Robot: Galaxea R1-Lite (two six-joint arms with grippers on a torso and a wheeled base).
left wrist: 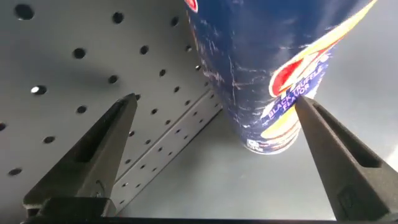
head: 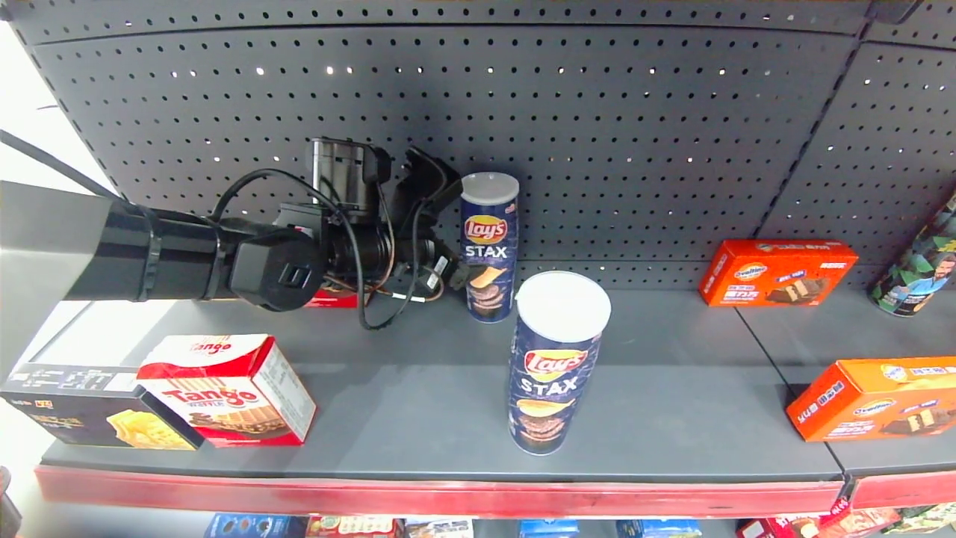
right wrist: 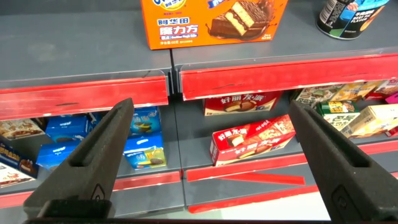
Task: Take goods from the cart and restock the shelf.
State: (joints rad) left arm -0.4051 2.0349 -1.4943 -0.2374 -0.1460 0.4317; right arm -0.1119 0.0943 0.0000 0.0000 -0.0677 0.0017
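The left fingers (left wrist: pixel 102 152) are spread wide and grip nothing. The rear chips can (head: pixel 488 246) stands upright just past their tips, closer to one finger; I cannot tell whether it touches. In the head view the fingers sit at its 9 o'clock. The can is dark blue with a pale lid and stands at the back of the shelf (head: pixel 418 403), by the pegboard (head: pixel 597 134). A matching can (head: pixel 556 366) stands at its 5 o'clock. The right fingers (right wrist: pixel 93 162) are spread and empty too.
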